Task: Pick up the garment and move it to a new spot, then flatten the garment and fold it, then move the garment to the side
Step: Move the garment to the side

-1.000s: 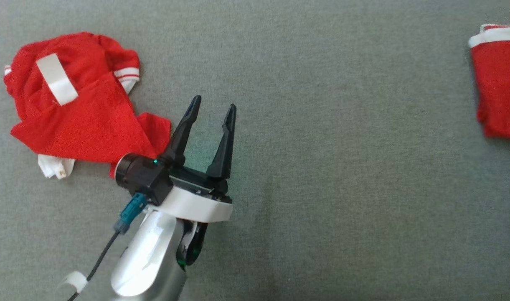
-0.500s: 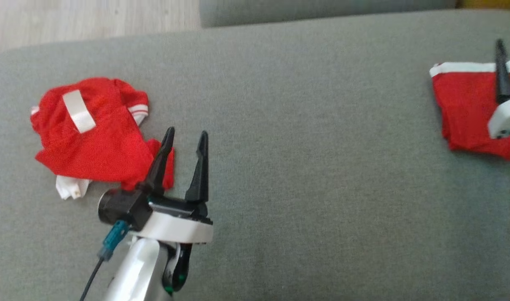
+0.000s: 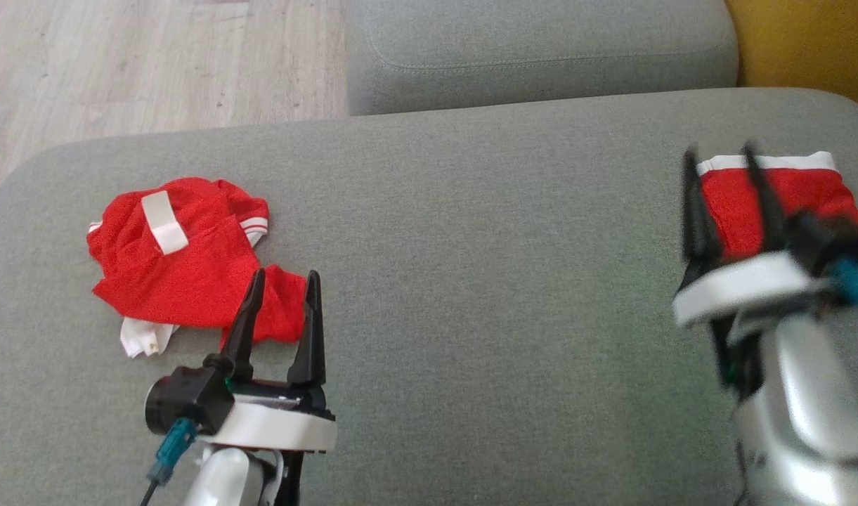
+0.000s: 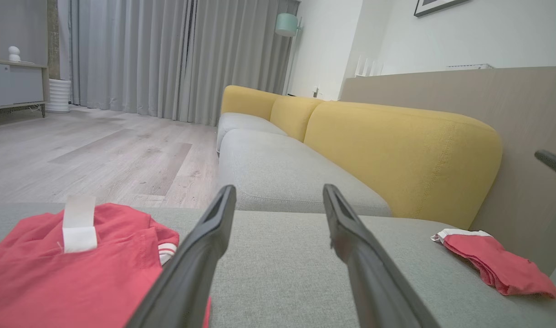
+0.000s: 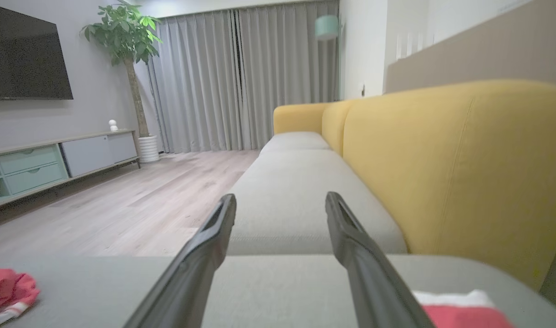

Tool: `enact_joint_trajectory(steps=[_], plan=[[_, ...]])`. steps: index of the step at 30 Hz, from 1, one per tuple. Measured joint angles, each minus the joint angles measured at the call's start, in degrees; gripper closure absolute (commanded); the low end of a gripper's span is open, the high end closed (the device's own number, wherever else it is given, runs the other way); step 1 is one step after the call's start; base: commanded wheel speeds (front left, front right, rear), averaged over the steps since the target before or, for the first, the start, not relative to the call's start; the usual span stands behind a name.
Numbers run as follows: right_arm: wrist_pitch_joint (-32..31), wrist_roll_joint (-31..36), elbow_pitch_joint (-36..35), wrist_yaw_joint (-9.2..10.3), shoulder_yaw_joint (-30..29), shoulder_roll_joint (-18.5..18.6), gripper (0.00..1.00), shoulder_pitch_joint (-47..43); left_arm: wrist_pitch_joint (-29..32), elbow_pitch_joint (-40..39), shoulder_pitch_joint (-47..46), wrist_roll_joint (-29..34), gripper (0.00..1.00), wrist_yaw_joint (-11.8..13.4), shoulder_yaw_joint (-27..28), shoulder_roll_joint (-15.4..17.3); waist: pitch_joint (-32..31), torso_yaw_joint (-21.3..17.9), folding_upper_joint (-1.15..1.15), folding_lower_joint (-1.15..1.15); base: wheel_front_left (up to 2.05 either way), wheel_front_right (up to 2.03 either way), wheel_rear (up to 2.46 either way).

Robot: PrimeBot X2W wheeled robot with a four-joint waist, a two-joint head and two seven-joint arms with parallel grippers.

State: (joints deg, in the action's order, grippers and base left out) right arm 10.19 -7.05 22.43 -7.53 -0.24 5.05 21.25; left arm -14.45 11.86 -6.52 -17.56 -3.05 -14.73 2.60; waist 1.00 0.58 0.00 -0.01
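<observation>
Big grey sofa seat fills the head view, a woven, faintly nubby cloth with rounded corners, and a plump grey cushion bulges behind it. On the seat's left side lies the crumpled red garment, a soft heap of thin knit bunched over itself. It looks light and limp with nothing stiff in it, so I'd expect it to drape and stretch once lifted and to cling to this cloth rather than slide. At the right edge a folded red garment sits flat, with a white band along its far side. The left tool is poised at the heap's near-right corner, fingers spread and grasping nothing. The right tool, blurred, stands before the folded piece, likewise spread and empty. Best hold, by my reckoning, is a pinch on a raised ridge or an outer edge, not the flat middle. Small details: a white strip on top, a striped cuff.
</observation>
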Motion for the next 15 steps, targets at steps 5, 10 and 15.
enact_joint_trajectory(steps=[5,10,15], plan=[[0.6,-0.7,-0.7,0.00,0.6,-1.7,0.00,-9.8,0.0,0.2,0.7,0.0,0.00,-0.2,0.0,0.0,-0.4,0.5,0.00,0.00,0.00,0.00,0.00],[2.6,-3.0,-0.4,0.00,1.6,-1.9,0.00,-14.3,0.0,1.8,2.1,0.0,0.00,-0.5,0.1,0.1,-0.1,0.6,0.00,0.01,0.00,0.00,0.00],[3.5,-3.0,-0.3,0.00,1.5,-2.1,0.00,-14.7,0.0,2.3,2.3,-0.2,0.00,-0.5,0.3,0.1,0.2,0.6,0.00,0.01,0.00,0.00,0.00]])
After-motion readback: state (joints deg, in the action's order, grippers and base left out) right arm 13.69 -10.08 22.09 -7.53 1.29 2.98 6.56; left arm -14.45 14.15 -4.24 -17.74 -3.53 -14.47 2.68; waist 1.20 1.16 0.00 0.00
